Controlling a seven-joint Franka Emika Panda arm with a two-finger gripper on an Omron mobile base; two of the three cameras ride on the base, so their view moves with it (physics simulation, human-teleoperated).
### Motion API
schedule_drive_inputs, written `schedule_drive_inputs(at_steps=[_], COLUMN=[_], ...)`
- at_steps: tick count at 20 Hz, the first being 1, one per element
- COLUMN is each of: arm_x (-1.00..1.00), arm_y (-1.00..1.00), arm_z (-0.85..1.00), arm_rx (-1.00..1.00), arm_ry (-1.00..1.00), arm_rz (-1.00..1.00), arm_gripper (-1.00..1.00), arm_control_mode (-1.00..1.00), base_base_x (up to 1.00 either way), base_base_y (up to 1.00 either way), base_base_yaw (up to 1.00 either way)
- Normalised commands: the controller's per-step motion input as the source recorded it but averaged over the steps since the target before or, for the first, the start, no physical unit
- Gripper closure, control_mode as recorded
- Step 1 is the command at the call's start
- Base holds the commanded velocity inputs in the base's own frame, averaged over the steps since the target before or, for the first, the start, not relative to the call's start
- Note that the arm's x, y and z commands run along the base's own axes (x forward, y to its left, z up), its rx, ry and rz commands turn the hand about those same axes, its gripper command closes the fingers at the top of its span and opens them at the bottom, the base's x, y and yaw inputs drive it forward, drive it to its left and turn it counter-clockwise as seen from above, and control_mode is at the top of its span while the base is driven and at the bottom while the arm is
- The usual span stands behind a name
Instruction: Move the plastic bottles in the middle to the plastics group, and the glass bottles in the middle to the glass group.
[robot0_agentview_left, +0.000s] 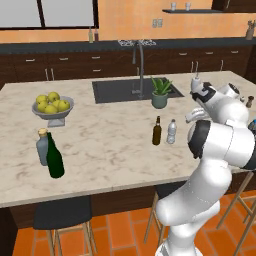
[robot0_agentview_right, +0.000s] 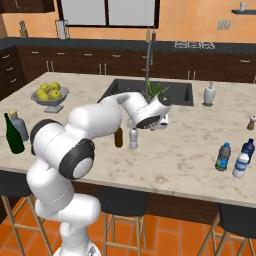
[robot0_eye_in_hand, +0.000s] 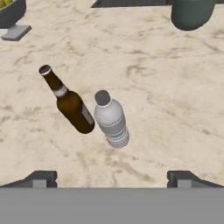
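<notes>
A: Two bottles stand in the middle of the worktop (robot0_agentview_left: 100, 145): one brown glass bottle (robot0_eye_in_hand: 70, 103) and one clear plastic bottle (robot0_eye_in_hand: 111, 120). Confirm?

B: Confirmed. They stand upright, just beside each other, apart from everything else. The brown one has a narrow dark neck, a dark cap and a pale band at the shoulder. The plastic one is plain, whitish, ribbed low on the body, with a grey-white cap.

A: Glass group count?

B: Two, near the worktop's left end: one tall dark green bottle (robot0_agentview_left: 54, 158) and one shorter grey-blue bottle (robot0_agentview_left: 43, 146) with a tan stopper, standing close together.

A: Plastics group?

B: Three bottles (robot0_agentview_right: 236, 158) near the right end in the right base view, clear with blue caps or labels, clustered.

A: Other items?

B: One bowl of yellow-green fruit (robot0_agentview_left: 52, 106), one potted plant (robot0_agentview_left: 160, 93) by the sink (robot0_agentview_left: 120, 91), one white dispenser (robot0_agentview_right: 210, 93).

A: Fingers?

B: The fingers (robot0_eye_in_hand: 40, 178) are spread fully wide, gripping nothing, hovering off to the side of the two middle bottles in the hand view.
</notes>
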Motion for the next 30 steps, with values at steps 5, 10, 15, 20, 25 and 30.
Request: schedule_drive_inputs(at_steps=[5, 10, 15, 20, 25, 30], arm_x=[0.22, 0.27, 0.21, 0.24, 0.07, 0.22], arm_y=[0.49, 0.53, 0.34, 0.14, -0.19, -0.17], arm_z=[0.03, 0.0, -0.06, -0.29, -0.27, -0.26], arm_rx=[-0.01, -0.01, -0.05, -0.13, -0.18, -0.08], arm_ry=[0.0, 0.05, 0.21, 0.04, 0.0, 0.0], arm_rz=[0.0, 0.0, -0.01, 0.0, 0.0, -0.02], arm_gripper=[-1.0, -1.0, -1.0, -1.0, -1.0, -1.0], arm_control_mode=[-1.0, -1.0, -1.0, -1.0, -1.0, -1.0], base_base_x=[0.0, 0.0, 0.0, 0.0, 0.0, 0.0], base_base_y=[0.0, 0.0, 0.0, 0.0, 0.0, 0.0], base_base_yaw=[0.0, 0.0, 0.0, 0.0, 0.0, 0.0])
